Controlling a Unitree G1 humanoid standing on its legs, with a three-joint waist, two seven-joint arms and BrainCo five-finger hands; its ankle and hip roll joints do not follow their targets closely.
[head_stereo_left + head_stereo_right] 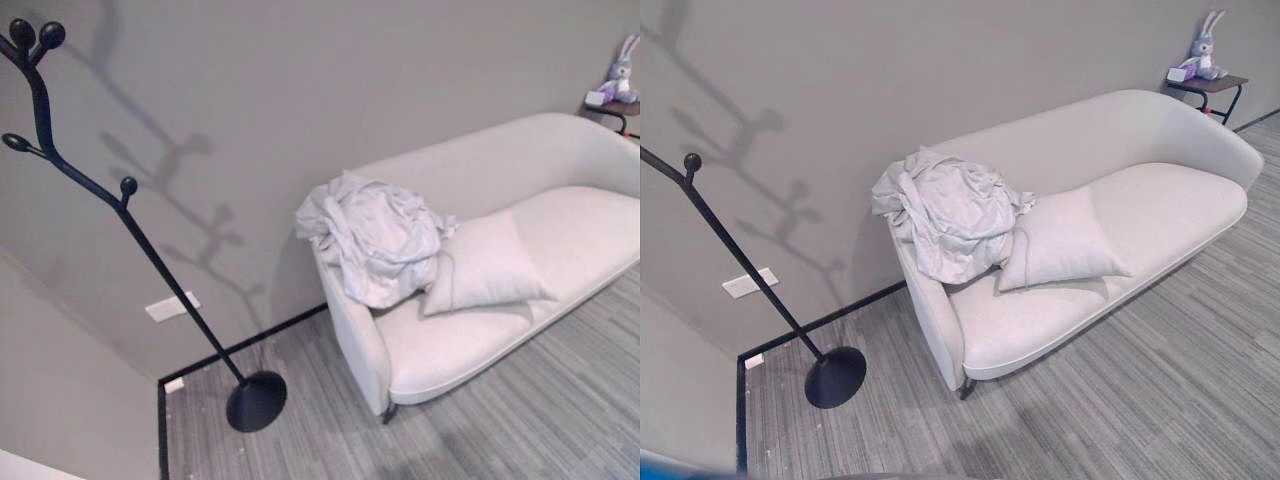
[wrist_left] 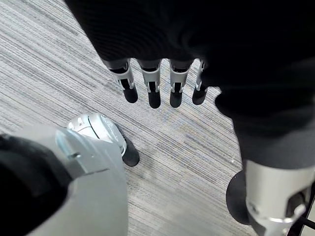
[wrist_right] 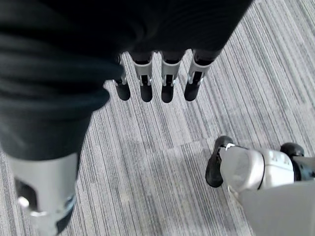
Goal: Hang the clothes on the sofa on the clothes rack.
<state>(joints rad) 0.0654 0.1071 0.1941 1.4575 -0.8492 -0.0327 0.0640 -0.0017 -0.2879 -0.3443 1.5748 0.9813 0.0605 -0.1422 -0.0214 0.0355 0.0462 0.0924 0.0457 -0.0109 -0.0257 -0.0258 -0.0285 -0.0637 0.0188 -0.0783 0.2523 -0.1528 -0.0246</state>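
A crumpled pale grey garment lies bunched over the left arm and seat corner of a white sofa. The black clothes rack, a leaning pole with knobbed branches on a round base, stands on the floor left of the sofa, by the wall. My left hand hangs above striped grey flooring, fingers straight and holding nothing. In its own wrist view my right hand hangs the same way, open and empty, far from the garment.
A white cushion rests on the sofa seat beside the garment. A small dark side table with a plush rabbit stands past the sofa's far end. A black floor strip borders the wall corner near the rack base.
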